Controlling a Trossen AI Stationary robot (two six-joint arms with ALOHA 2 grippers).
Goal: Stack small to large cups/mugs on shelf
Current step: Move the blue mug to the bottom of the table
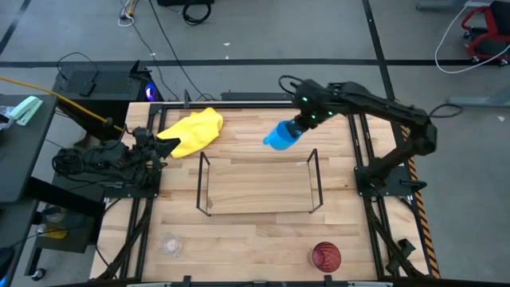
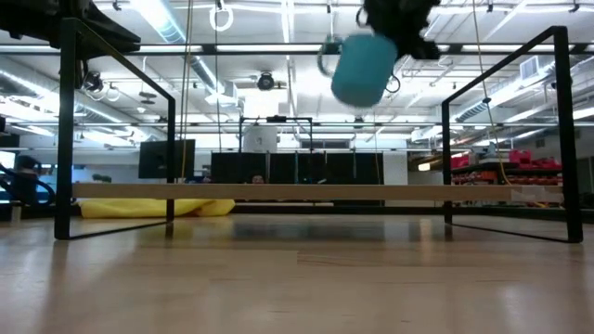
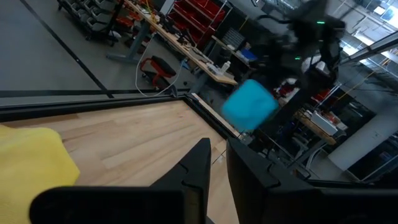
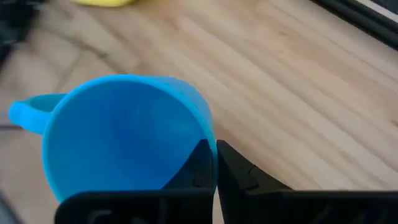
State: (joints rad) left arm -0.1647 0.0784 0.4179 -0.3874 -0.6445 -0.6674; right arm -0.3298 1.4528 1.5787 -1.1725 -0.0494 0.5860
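bright blue plastic mug with a handle point(image 1: 280, 136) is in the air, tilted, above the far side of the table behind the low black wire shelf point(image 1: 259, 185); in the low view it hangs between the rack's side frames. right gripper point(image 1: 298, 127) pinches the mug's rim, one finger inside the wall and one outside. dark red cup point(image 1: 325, 257) sits at the near edge on the right, small clear transparent cup point(image 1: 170, 244) at the near edge on the left, both on the light wooden table point(image 1: 239, 239). yellow cloth point(image 1: 192, 131) lies at the far left. left gripper point(image 1: 164, 147) waits beside that cloth, fingers pressed close together.
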